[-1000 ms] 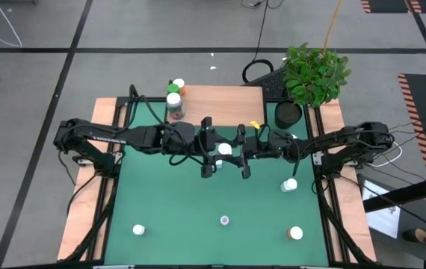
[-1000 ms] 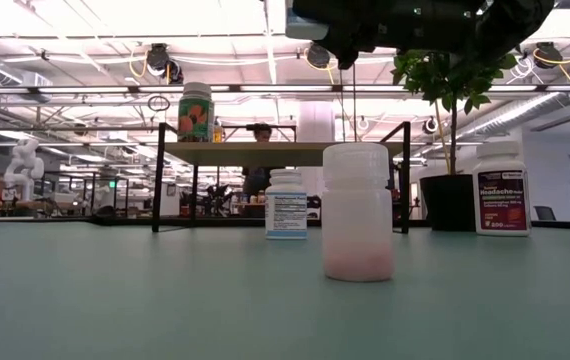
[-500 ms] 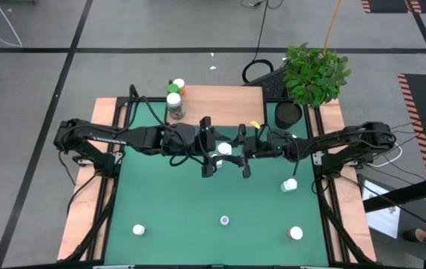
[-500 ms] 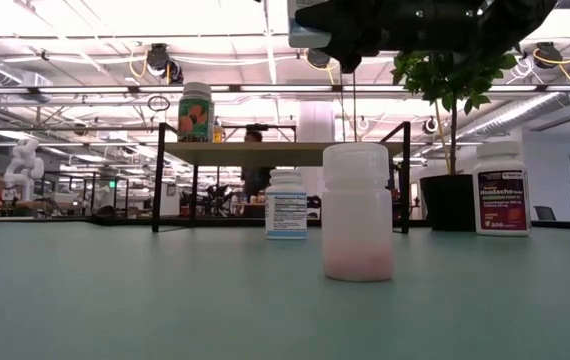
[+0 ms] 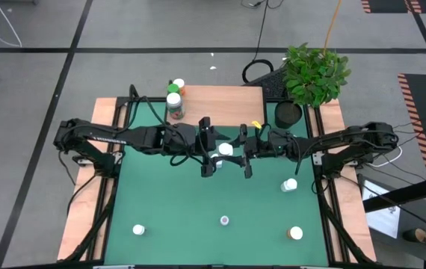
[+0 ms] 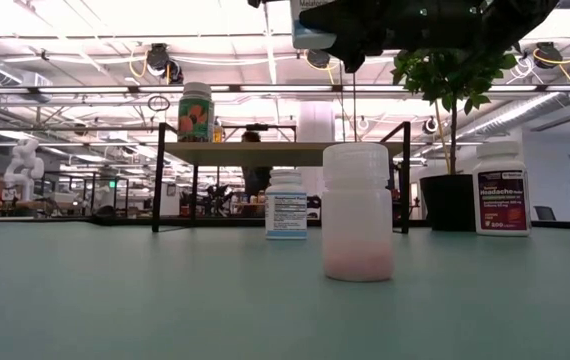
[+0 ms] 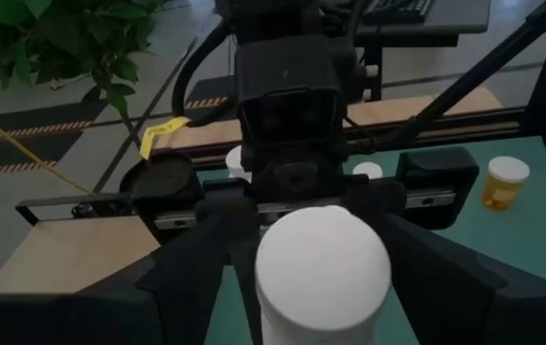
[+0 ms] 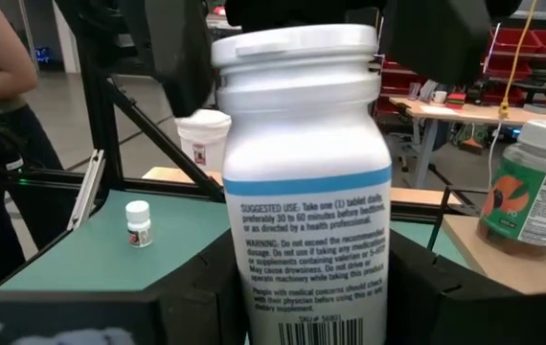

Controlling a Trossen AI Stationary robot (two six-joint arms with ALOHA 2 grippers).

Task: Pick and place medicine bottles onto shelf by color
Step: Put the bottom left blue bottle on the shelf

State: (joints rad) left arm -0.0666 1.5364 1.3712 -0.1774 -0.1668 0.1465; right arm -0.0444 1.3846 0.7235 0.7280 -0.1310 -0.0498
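Early in the sorting, by the look of it: only three bottles (image 5: 174, 101) standing at one corner of the shelf (image 5: 228, 96), five more (image 5: 290, 184) scattered on the mat below and well apart from either pair of fingers, so most of the work left. Meeting nose to nose above the mat just short of the shelf, the left gripper (image 5: 214, 149) and right gripper (image 5: 239, 152), both arms stretched level toward the middle. Between them, one white bottle (image 8: 304, 182) with a blue band, upright, its lower body clamped by the right fingers (image 8: 206, 287). Flanking its cap, the left gripper; gripping or already loose, cannot tell. Probably a handover.
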